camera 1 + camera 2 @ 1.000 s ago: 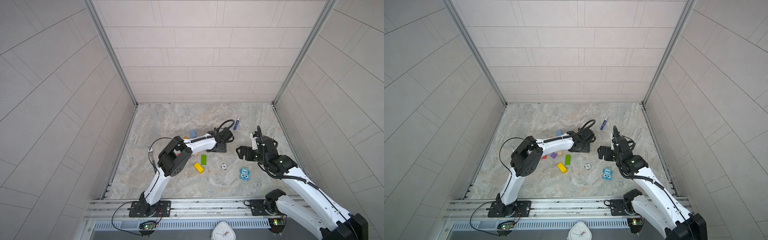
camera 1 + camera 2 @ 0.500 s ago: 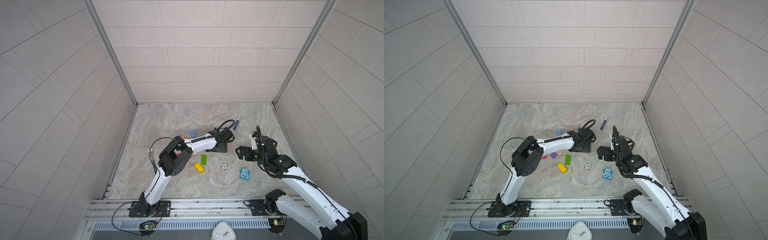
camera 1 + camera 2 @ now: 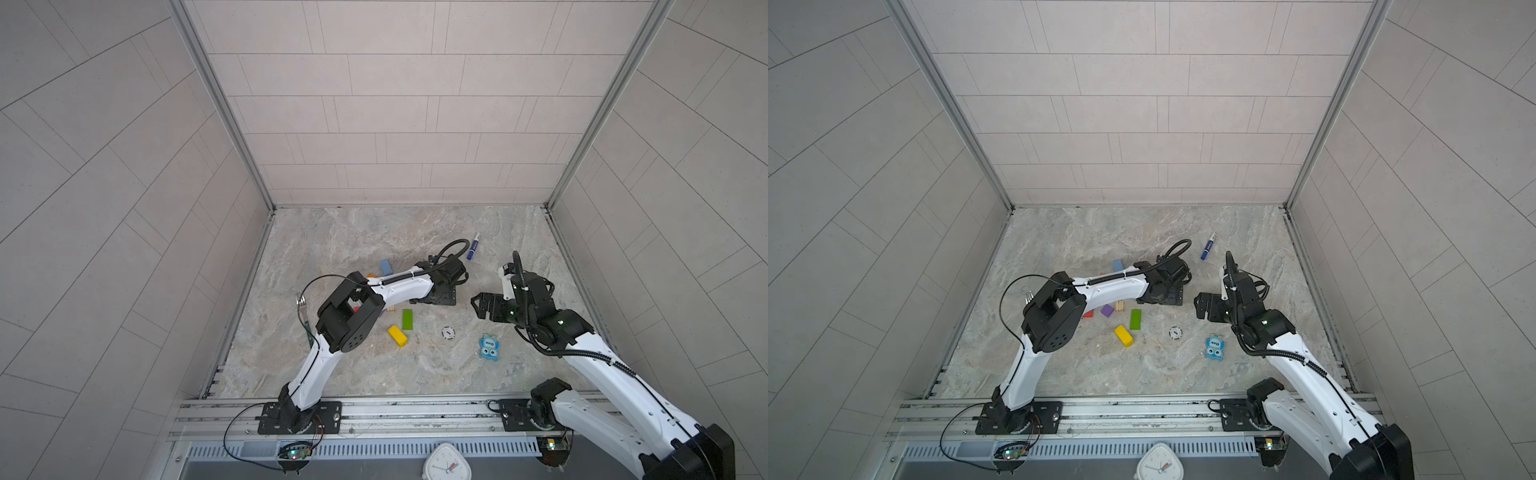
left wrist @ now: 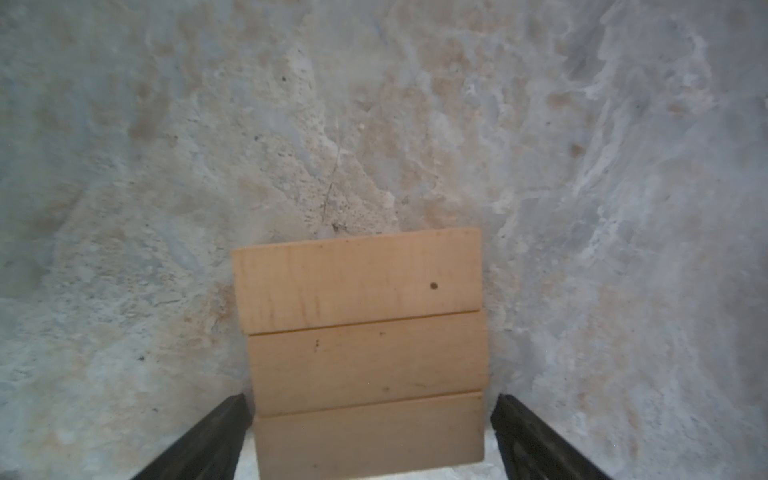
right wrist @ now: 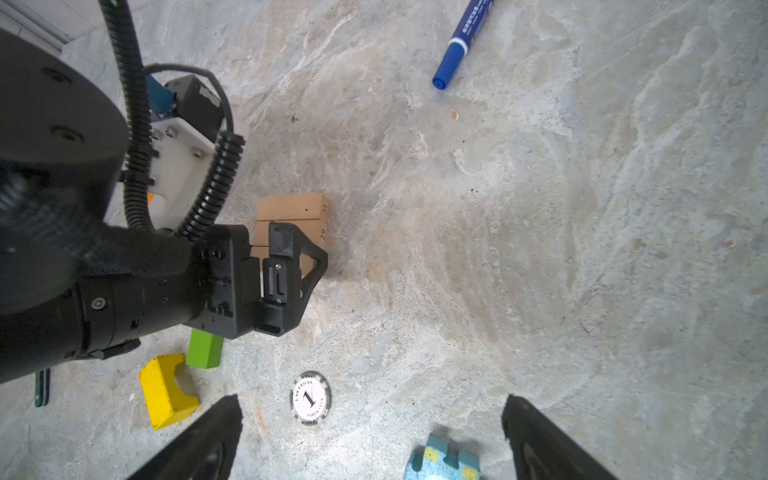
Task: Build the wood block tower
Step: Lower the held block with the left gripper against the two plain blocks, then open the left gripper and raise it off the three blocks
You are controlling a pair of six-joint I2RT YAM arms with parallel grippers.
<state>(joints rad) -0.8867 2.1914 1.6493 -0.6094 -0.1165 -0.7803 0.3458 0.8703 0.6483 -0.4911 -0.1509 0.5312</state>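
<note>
My left pincer point(image 4: 370, 401) stood spread astride the tan base point(image 4: 365, 357), three plain bars laid flat side by side on the marbled tabletop point(image 4: 374, 124). There was a sliver of gap at each finger, so it gripped nothing. My right pincer point(image 5: 370, 399) hung wide and empty, well apart from that base. The green bar point(image 3: 407, 319) and yellow bar point(image 3: 397, 336) lay near the base, and the blue bar point(image 3: 386, 266) lay farther from it, beyond my left arm. I judged these blocks light, rigid and smooth-faced, apt to skid if nudged. I reckoned the hold belonged across a bar's long sides at mid-length, taken squarely so it would not pivot. The loose base bars looked ready to scatter at a careless touch.
</note>
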